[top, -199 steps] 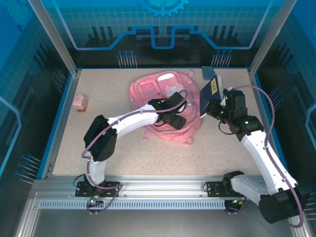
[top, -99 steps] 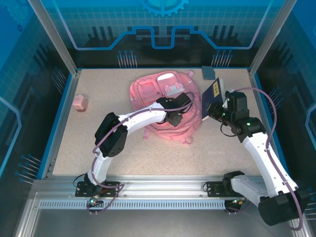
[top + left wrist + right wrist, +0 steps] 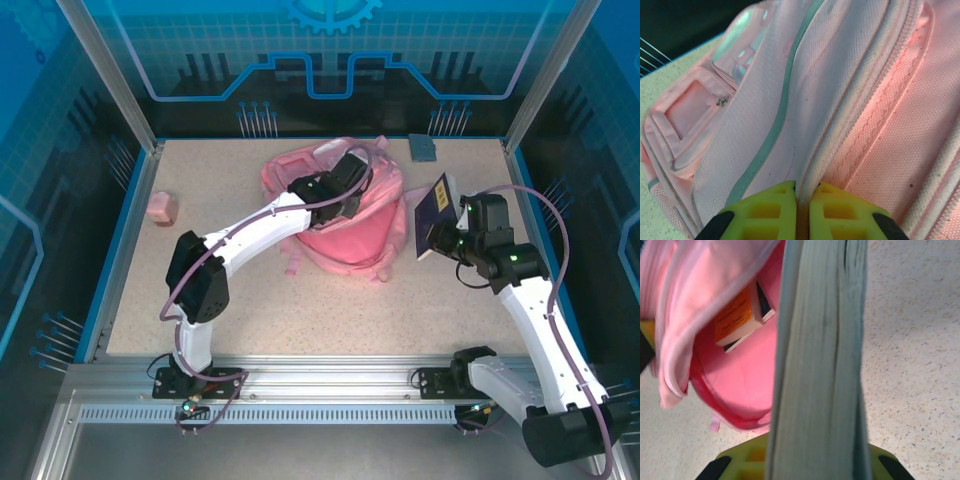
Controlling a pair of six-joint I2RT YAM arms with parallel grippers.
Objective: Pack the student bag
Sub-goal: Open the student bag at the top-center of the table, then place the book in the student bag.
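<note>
Left hand [image 3: 801, 192] just snapped closed on zip edge of student bag [image 3: 345, 238], flap hoisted. Bag sits centre of bench [image 3: 240, 300], mouth now gaping frontward. Right hand [image 3: 448, 235] grips navy book [image 3: 436, 208] just beside opening. Insertion looks feasible.

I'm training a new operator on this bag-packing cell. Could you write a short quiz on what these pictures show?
1. True or false: the left claw is shut on the student bag beside its zip.
2. What does the right claw hold? A) a pink block B) a dark blue book C) nothing
3. In the right wrist view, what lies inside the open bag?
Key: 1 true; 2 B; 3 an orange-covered book.
</note>
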